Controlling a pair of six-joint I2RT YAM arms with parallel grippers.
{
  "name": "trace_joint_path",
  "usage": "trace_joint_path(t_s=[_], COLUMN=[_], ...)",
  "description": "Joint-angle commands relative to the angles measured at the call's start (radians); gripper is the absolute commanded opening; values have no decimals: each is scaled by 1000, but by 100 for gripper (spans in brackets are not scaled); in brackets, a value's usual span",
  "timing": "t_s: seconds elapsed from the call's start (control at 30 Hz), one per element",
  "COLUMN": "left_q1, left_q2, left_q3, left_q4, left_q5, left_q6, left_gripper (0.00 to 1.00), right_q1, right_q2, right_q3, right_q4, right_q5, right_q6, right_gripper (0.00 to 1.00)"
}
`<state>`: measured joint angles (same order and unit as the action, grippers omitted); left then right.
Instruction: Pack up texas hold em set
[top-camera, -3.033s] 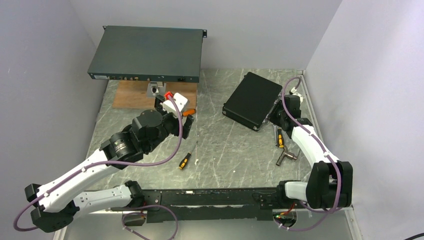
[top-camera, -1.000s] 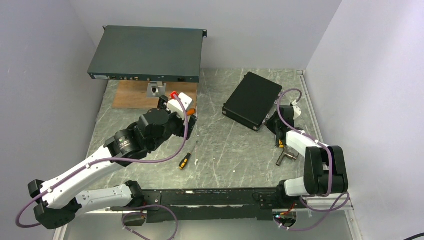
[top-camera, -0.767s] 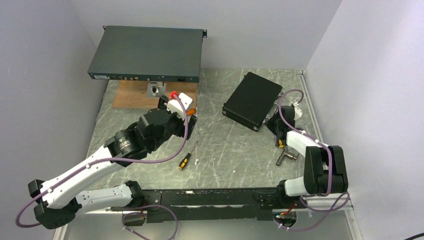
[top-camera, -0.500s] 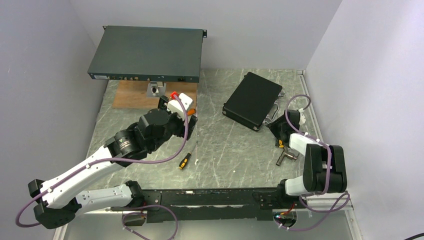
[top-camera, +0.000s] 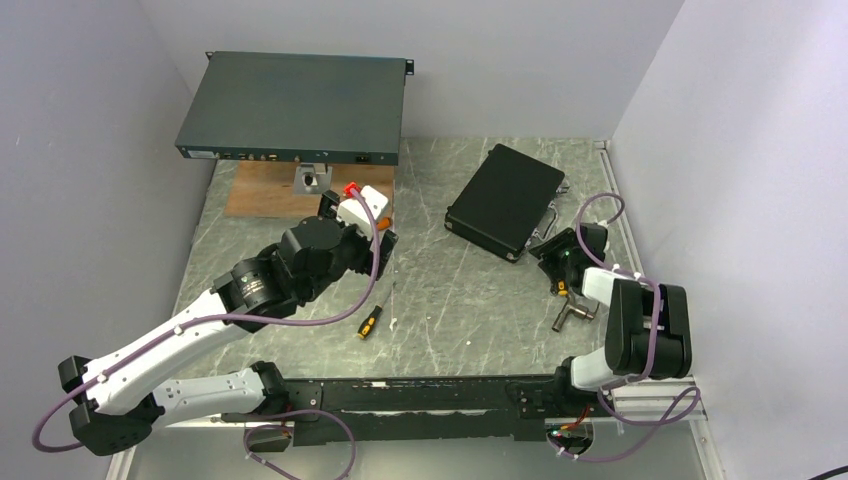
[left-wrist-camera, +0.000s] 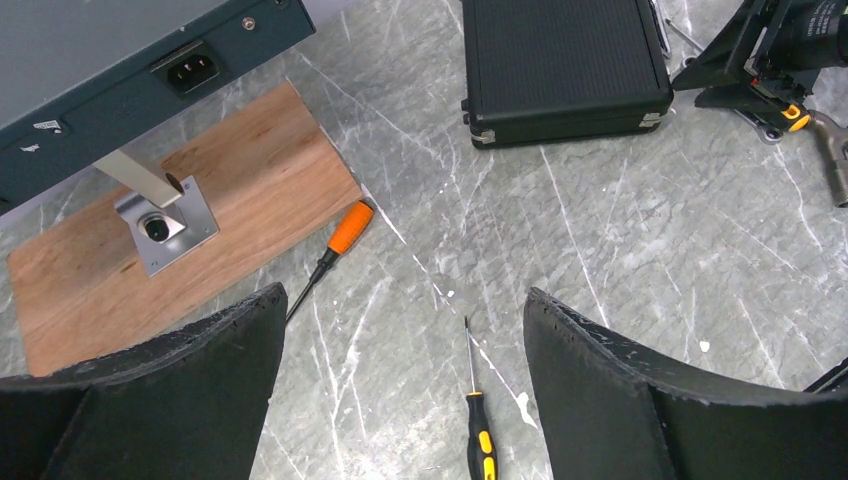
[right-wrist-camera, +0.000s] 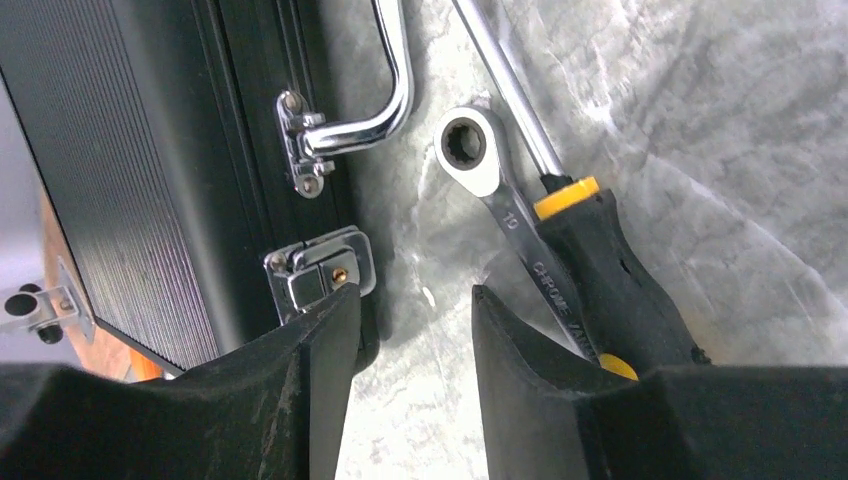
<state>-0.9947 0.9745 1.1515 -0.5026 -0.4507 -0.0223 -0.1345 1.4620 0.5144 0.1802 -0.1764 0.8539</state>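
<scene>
1. While the case (top-camera: 505, 200) lies shut on the table's right half, its long axis runs far-right to near-left. Its latch-and-handle side faces the right arm.
2. Right gripper (right-wrist-camera: 415, 300) sits low, just beside that side. Latch (right-wrist-camera: 320, 275) is just ahead of the finger nearer the case. Handle (right-wrist-camera: 385, 100) is further along the same edge. Jaws stand a narrow gap apart, nothing between them.
3. Left gripper (left-wrist-camera: 405, 300) hovers over marble with screwdrivers lying on it, well apart from the case, jaws spread wide and empty. Right arm is plainly nearer.
4. No chips or cards in view. Judgement: only the latch can remain, and whether its clasp is fastened cannot be told.
5. Writing: wrench (right-wrist-camera: 500, 200) by the other finger reads "10" and "CHROME VA", the rest hidden under a screwdriver (right-wrist-camera: 610, 270). Case shows no legible mark.
</scene>
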Motion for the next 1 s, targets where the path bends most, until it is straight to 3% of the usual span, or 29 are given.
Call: trace_joint_path(t_s=[0.0, 0.1, 0.27, 0.47, 0.73, 0.9, 0.97], left_q1=[-5, -7, -8, -13, -15, -15, -15], left_q2=[1, 2, 12, -1, 20, 36, 49], left_q3=[41, 42, 43, 39, 47, 42, 48], left_q4=[1, 2, -1, 3, -5, 4, -4], left_q5=[-26, -18, -18, -11, 6, 16, 24], left_q6=[-8, -8, -11, -9, -4, 2, 5], left_gripper=[90, 89, 89, 92, 99, 99, 100], right_q1=[-2, -15, -51, -138, -154, -156, -158], right_q2=[-42, -91, -147, -33, 191, 313, 327], right_q3=[-39, 3, 127, 326, 526, 640, 648], right_q4=[-140, -176, -213, -196, -125, -124, -119], right_q5=[44, 87, 163, 131, 124, 82, 91], right_q6=[-38, -70, -104, -106, -129, -163, -167], right_gripper=[48, 49, 67, 82, 76, 57, 56])
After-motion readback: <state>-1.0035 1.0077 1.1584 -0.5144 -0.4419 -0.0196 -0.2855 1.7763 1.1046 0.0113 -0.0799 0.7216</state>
